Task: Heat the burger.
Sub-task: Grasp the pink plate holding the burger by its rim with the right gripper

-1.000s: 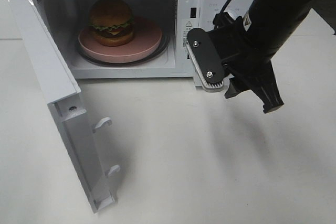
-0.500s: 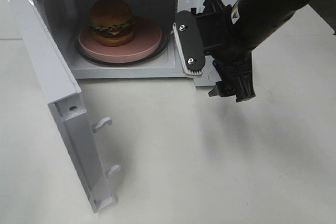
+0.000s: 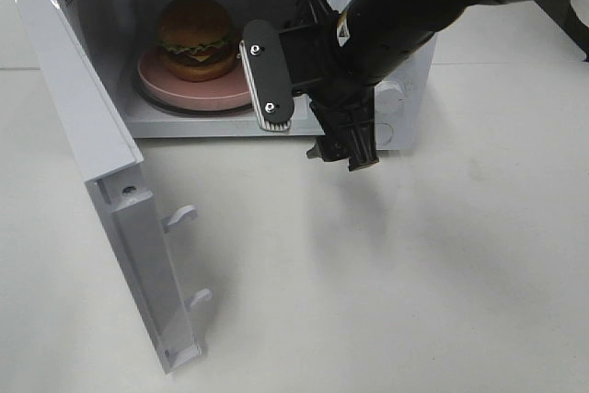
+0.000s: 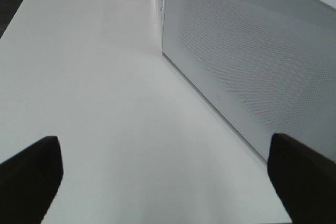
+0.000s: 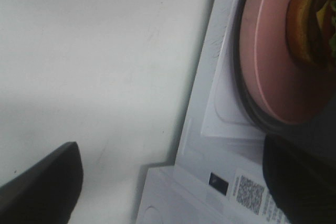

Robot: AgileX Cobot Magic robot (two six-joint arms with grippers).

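Note:
The burger (image 3: 195,39) sits on a pink plate (image 3: 175,89) inside the open white microwave (image 3: 405,98). Its door (image 3: 92,135) is swung wide to the left. My right gripper (image 3: 313,140) is open and empty, hanging just in front of the right part of the cavity opening, to the right of the plate. In the right wrist view the gripper (image 5: 168,182) has its fingers spread, with the plate (image 5: 268,66) and the edge of the burger (image 5: 315,19) beyond them. My left gripper (image 4: 168,182) is open and empty beside a white perforated microwave panel (image 4: 252,56).
The white table (image 3: 368,292) spreads in front of the microwave. The open door's latch hooks (image 3: 179,216) stick out toward the table's middle. The right arm (image 3: 414,6) covers the microwave's control panel.
My right gripper has moved left and toward the microwave, from in front of the control panel to in front of the cavity opening. The burger, plate and door have not moved.

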